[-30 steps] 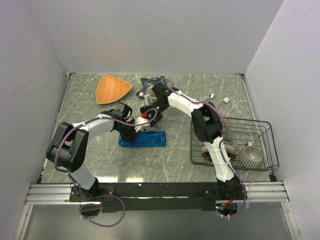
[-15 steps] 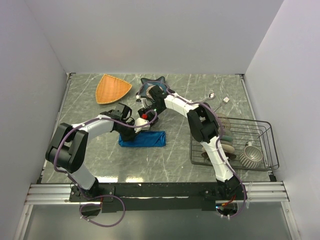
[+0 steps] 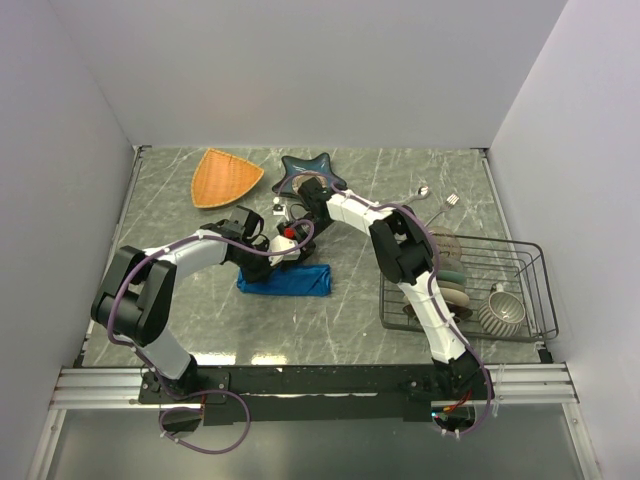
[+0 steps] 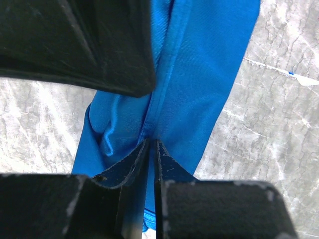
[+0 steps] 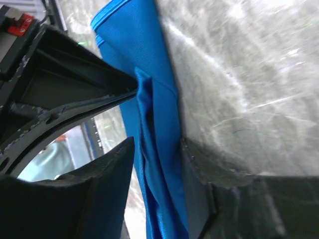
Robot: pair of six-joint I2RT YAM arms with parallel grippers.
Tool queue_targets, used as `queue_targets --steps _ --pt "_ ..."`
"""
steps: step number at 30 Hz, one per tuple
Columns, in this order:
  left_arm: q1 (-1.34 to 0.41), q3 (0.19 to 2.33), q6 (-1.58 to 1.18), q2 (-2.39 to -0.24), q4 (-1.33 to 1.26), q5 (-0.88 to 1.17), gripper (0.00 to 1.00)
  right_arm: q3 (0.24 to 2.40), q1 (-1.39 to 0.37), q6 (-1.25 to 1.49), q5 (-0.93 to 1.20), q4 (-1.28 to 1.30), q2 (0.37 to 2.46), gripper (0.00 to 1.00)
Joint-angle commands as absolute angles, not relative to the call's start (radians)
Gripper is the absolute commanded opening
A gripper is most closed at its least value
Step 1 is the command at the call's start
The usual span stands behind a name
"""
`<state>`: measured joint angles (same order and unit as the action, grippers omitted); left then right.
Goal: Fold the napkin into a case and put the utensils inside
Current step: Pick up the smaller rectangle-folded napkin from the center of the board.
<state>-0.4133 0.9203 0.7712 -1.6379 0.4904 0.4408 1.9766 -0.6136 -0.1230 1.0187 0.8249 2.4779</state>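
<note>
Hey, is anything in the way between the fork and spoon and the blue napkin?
Only the right arm: it stretches across between the utensils and the napkin. No visible object lies on the table there.

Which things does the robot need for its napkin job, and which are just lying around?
For the job: blue napkin, spoon, fork.
Just lying about: orange dish, star-shaped dish, wire rack, ridged bowl in the rack.
</note>
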Motion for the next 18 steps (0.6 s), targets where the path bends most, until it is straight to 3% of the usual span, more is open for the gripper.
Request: queue_targets --steps 1,4,9,18 --pt "-0.416 0.879 0.795 -1.69 0.499 0.428 0.16 1.976 -0.626 -0.137 1.009 0.884 2.519 0.57" --pt "-0.416 0.881 0.79 -1.693 0.494 0.43 0.16 1.976 -0.624 -0.135 1.002 0.891 2.526 0.61" --pt "-0.416 0.881 0.784 -1.695 0.491 0.428 0.15 1.985 -0.626 -0.141 0.971 0.899 2.554 0.57" --pt "-0.416 0.881 0.782 -1.697 0.491 0.429 0.15 1.967 -0.608 -0.081 1.003 0.868 2.539 0.31"
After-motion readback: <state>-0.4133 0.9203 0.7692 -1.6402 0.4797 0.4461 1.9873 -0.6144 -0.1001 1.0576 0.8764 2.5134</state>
